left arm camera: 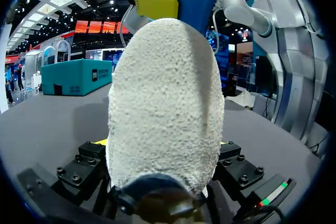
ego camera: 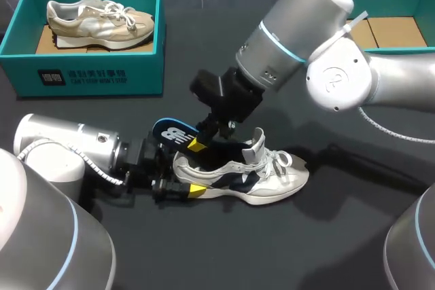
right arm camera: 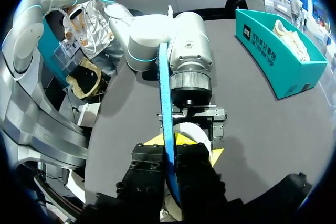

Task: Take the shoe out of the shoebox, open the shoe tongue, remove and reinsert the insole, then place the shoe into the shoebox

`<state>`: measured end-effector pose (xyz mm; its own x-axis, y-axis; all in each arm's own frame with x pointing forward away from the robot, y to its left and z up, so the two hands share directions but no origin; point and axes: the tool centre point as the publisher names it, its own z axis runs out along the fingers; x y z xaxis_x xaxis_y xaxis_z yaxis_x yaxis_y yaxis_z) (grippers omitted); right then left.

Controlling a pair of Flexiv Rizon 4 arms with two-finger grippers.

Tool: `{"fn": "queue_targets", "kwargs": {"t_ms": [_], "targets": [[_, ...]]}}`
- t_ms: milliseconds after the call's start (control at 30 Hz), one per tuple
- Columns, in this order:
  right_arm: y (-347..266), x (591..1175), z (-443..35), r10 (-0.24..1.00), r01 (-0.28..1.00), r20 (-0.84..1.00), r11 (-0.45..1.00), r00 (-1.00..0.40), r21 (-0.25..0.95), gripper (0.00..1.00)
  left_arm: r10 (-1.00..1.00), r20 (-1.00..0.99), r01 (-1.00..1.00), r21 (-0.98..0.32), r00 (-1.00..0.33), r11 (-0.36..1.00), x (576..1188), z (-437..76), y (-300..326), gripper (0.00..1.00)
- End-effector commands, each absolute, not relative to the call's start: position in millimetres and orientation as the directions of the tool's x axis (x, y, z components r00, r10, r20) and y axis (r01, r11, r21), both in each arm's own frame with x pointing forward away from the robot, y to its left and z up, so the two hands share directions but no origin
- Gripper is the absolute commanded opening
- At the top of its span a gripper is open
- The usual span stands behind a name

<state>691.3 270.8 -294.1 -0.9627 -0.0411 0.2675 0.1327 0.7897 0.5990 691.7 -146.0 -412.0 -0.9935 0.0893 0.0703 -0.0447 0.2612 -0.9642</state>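
Your shoe (ego camera: 272, 178) is out: left end effector (ego camera: 182, 180) clamps its heel, right end effector (ego camera: 202, 139) pinches the insole (ego camera: 170, 132) at 10 o'clock; reseating and boxing seem left.

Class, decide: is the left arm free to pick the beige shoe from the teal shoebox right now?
Probably not: its tool grips the white shoe by the heel, so it must release first.

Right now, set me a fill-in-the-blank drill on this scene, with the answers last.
The right end effector pinches the insole, whose colour is ____.
The left end effector clamps the white shoe at its ____.
The beige shoe lies ____ the far-left teal shoebox.
Missing: blue; heel; inside.
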Motion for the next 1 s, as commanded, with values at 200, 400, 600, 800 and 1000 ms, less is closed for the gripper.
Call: {"fn": "queue_targets", "kwargs": {"t_ms": [200, 400, 600, 800, 1000], "targets": [[264, 695, -238, -0.051, 0.189, 0.276, 0.612, -0.960, 0.768, 0.00, 0.087, 0.070, -0.045, -0.964, -0.994, 0.261, 691, -413, -146, 0.00], [262, 692, -220, -0.066, 0.182, 0.270, 0.585, -0.961, 0.791, 0.00, 0.087, 0.070, -0.045, -0.964, -0.994, 0.261, 691, -413, -146, 0.00], [262, 692, -220, -0.066, 0.182, 0.270, 0.585, -0.961, 0.791, 0.00, 0.087, 0.070, -0.045, -0.964, -0.994, 0.261, 691, -413, -146, 0.00], [263, 695, -200, -0.097, 0.137, 0.230, 0.565, -0.968, 0.814, 0.00, 0.087, 0.070, -0.045, -0.964, -0.994, 0.261, 691, -413, -146, 0.00], [251, 693, -140, -0.143, 0.067, 0.150, 0.469, -0.978, 0.881, 0.00, 0.087, 0.070, -0.045, -0.964, -0.994, 0.261, 691, -413, -146, 0.00]]}}
